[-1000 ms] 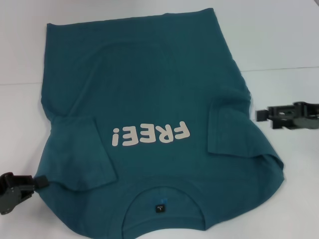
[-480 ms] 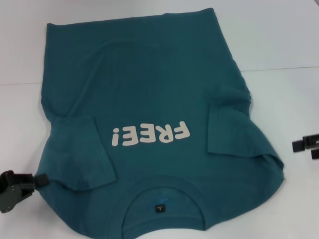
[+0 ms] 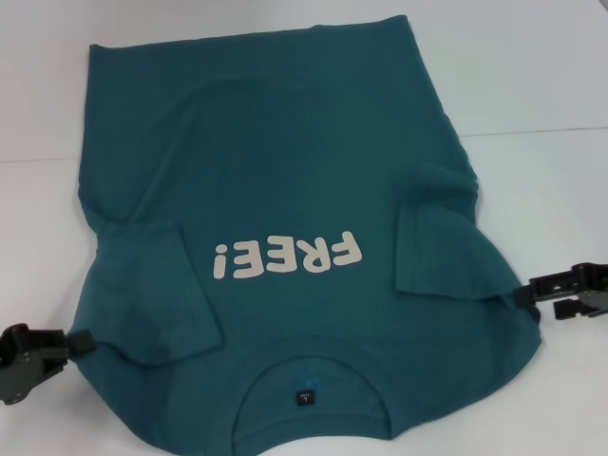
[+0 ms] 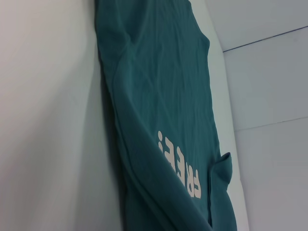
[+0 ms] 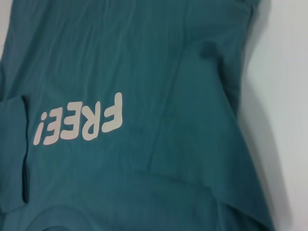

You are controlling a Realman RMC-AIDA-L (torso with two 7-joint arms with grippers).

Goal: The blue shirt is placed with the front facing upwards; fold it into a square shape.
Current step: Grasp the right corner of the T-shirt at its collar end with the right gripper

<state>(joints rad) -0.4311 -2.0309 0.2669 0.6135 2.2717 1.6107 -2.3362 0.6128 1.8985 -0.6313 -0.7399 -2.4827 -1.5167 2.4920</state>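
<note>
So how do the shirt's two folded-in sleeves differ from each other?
On the blue shirt, the sleeve on the robot's left lies flatter and reaches lower, toward the collar. The sleeve on the robot's right sits higher and looks more bunched at its top. The left hand is at the shirt's edge beside the left sleeve; the right hand is at the edge just below the right sleeve. Both sleeves are folded inward beside the white lettering.

Bare table point(image 3: 532, 85) rings the blue shirt point(image 3: 285, 171) — nothing stands there.
</note>
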